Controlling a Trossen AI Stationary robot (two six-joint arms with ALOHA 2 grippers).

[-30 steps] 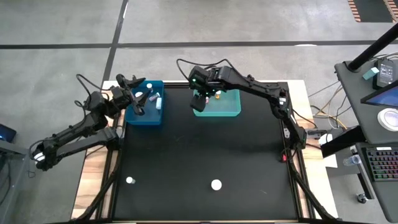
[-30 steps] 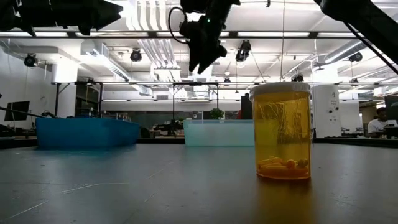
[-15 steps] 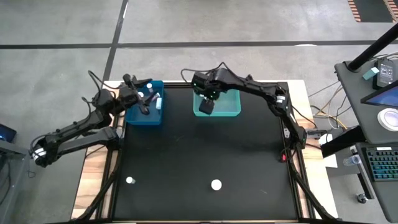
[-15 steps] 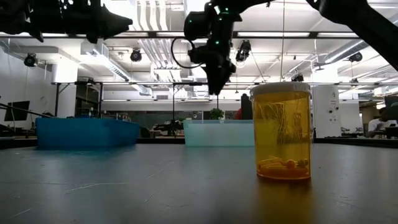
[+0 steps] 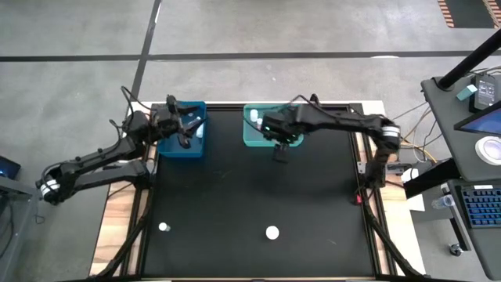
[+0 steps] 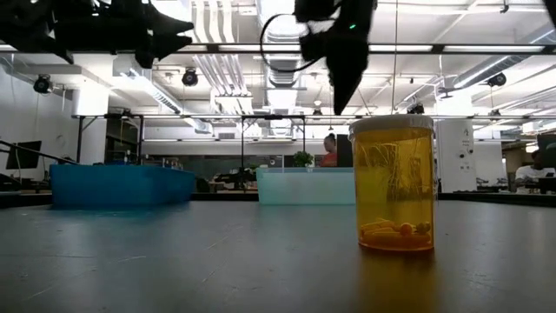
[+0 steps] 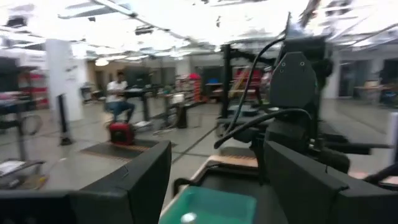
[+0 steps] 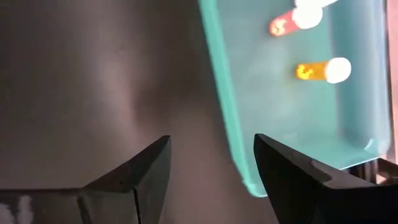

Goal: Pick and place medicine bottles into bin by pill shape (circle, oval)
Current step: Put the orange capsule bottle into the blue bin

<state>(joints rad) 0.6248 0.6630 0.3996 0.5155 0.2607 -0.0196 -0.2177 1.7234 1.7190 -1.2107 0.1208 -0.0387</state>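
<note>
Nearest me, two medicine bottles (image 5: 272, 233) stand on the black surface (image 5: 250, 188). My right gripper (image 5: 279, 151) hangs spread and empty beside the teal bin (image 5: 296, 138), which holds bottles. My left gripper (image 5: 185, 128), spread, hovers over the blue bin (image 5: 182, 149).

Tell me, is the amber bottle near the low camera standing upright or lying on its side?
Upright. In the low view the amber bottle stands on its base, white cap on top, pills at the bottom.
</note>
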